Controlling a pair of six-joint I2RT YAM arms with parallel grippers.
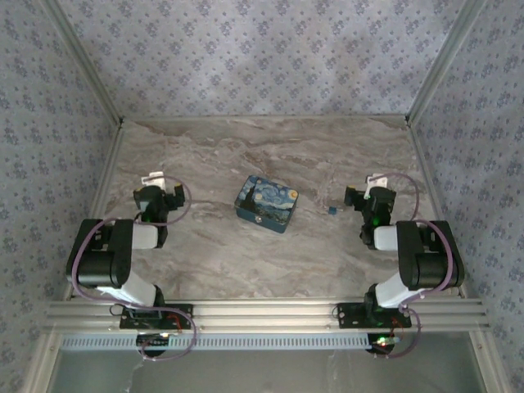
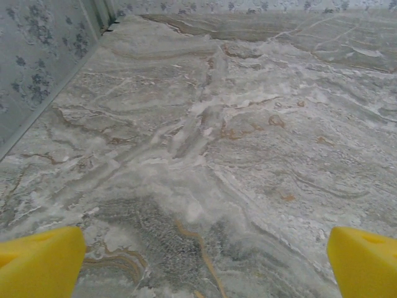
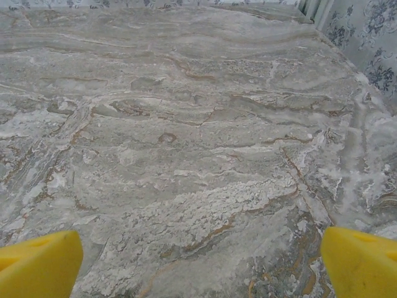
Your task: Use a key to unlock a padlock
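Observation:
A blue swirl-painted box (image 1: pixel 267 203) lies in the middle of the marble table (image 1: pixel 246 254); a small round fitting shows on its front face, and I cannot make out a padlock. The key (image 1: pixel 333 210) is a tiny blue-headed sliver on the table, just left of my right gripper (image 1: pixel 360 196). My left gripper (image 1: pixel 160 187) rests at the left, well apart from the box. In each wrist view the yellow fingertips (image 2: pixel 40 261) (image 3: pixel 360 261) stand wide apart over bare marble, so both grippers are open and hold nothing.
Patterned walls (image 1: pixel 246 57) close in the table at the back and both sides, with metal corner posts (image 1: pixel 82 57). An aluminium rail (image 1: pixel 262 313) runs along the near edge, carrying both arm bases.

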